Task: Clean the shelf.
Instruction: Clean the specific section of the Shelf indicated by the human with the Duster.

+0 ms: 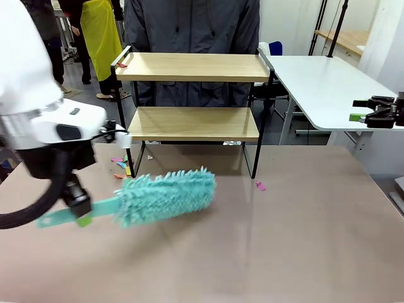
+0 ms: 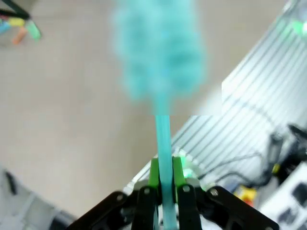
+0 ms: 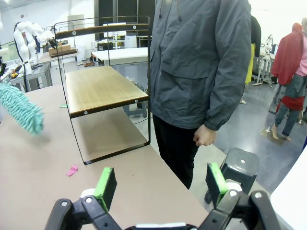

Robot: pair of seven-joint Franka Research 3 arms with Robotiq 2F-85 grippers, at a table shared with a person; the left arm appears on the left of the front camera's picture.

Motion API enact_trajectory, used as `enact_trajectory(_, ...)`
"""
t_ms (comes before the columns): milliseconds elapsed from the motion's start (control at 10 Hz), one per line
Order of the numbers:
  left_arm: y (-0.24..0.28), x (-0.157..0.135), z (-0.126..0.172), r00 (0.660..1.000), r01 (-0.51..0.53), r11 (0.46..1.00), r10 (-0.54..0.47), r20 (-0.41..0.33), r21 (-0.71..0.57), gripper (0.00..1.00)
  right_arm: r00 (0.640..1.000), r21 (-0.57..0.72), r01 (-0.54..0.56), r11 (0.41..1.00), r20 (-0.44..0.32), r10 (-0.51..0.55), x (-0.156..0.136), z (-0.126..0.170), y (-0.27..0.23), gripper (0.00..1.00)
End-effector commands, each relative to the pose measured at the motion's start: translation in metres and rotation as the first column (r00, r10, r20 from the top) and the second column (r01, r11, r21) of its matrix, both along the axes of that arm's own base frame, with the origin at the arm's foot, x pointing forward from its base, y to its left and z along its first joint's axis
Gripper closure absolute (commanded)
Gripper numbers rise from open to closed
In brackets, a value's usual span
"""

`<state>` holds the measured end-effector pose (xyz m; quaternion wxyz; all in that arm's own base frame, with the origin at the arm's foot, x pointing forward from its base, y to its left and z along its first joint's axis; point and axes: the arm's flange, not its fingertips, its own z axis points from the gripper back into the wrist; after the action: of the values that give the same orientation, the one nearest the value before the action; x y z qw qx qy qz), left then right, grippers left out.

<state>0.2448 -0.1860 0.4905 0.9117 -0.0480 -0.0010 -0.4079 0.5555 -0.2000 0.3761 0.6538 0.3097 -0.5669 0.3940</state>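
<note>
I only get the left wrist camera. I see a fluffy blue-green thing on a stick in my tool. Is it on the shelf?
Observer: No. The duster is low over the brown table, in front of the shelf, touching neither board.
Operator: Is there any mess I can't see?
Observer: A pink scrap lies on the table near the shelf's right leg.
Operator: Where's my other tool?
Observer: The right tool is off at the right side, open and holding nothing.
</note>
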Motion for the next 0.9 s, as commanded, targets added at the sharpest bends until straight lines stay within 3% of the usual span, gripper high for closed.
enact_trajectory(0, 0.039, -0.009, 0.036, 0.988, 0.153, 0.986, -0.153, -0.002, -0.066, 0.87, 1.0, -0.006, -0.002, 1.0, 0.001, 0.002, 0.0, 0.002, 0.002, 0.0)
enact_trajectory(200, 0.062, -0.014, 0.048, 0.984, 0.169, 0.984, -0.172, -0.052, -0.051, 0.87, 1.0, -0.006, -0.002, 1.0, 0.001, 0.002, 0.0, 0.002, 0.002, 0.0)
enact_trajectory(400, 0.062, -0.019, 0.051, 0.984, 0.174, 0.985, -0.172, -0.055, 0.023, 0.87, 1.0, -0.006, -0.002, 1.0, 0.001, 0.002, 0.0, 0.002, 0.002, 0.0)
enact_trajectory(500, 0.062, -0.021, 0.05, 0.986, 0.155, 0.987, -0.157, -0.048, -0.042, 0.87, 1.0, -0.006, -0.002, 1.0, 0.001, 0.002, 0.0, 0.002, 0.002, 0.0)
enact_trajectory(800, 0.062, -0.021, 0.05, 0.986, 0.155, 0.987, -0.157, -0.048, -0.042, 0.87, 1.0, -0.006, -0.002, 1.0, 0.001, 0.002, 0.0, 0.002, 0.002, 0.0)
